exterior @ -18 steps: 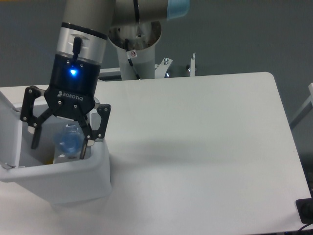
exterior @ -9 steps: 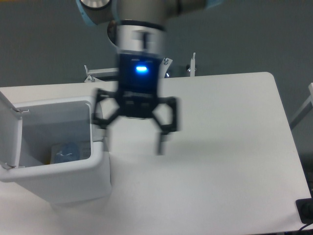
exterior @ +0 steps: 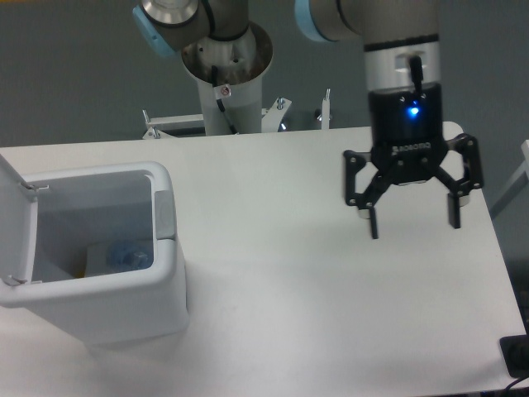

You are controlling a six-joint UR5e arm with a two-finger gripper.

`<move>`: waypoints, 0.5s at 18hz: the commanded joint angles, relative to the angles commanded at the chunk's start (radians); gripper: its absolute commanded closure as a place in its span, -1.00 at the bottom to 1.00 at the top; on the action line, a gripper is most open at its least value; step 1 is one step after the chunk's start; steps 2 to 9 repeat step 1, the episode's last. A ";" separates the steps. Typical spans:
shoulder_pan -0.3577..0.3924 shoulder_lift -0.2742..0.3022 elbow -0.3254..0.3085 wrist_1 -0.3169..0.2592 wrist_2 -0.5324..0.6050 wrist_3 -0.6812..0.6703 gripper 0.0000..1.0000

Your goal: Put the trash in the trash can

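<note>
Gripper (exterior: 412, 222): black two-finger unit with a blue light lit on its body, hanging over the right part of the table (exterior: 273, 273), well apart from the bin. Jaws spread wide, nothing between them, fingertips pointing down and clear of the surface.

Trash can (exterior: 169, 289): white, boxy, rounded corners, standing at the left side of the table. Lid (exterior: 15, 223) swung up and back at the left edge, leaving the top open.

Bottle (exterior: 124, 255): clear crushed plastic with blue showing (cap end, as far as can be made out), lying at the bottom of the trash can, against its right inner wall.

Paper packet: not made out among the bin's contents; only a pale patch and a small yellowish spot beside the bottle, too indistinct to name.

Arm base (exterior: 227, 62): grey column with light-blue joint caps, mounted behind the table's far edge.
</note>
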 joint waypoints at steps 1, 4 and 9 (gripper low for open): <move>0.005 0.002 0.002 -0.017 0.002 0.006 -1.00; 0.005 0.002 0.002 -0.017 0.002 0.006 -1.00; 0.005 0.002 0.002 -0.017 0.002 0.006 -1.00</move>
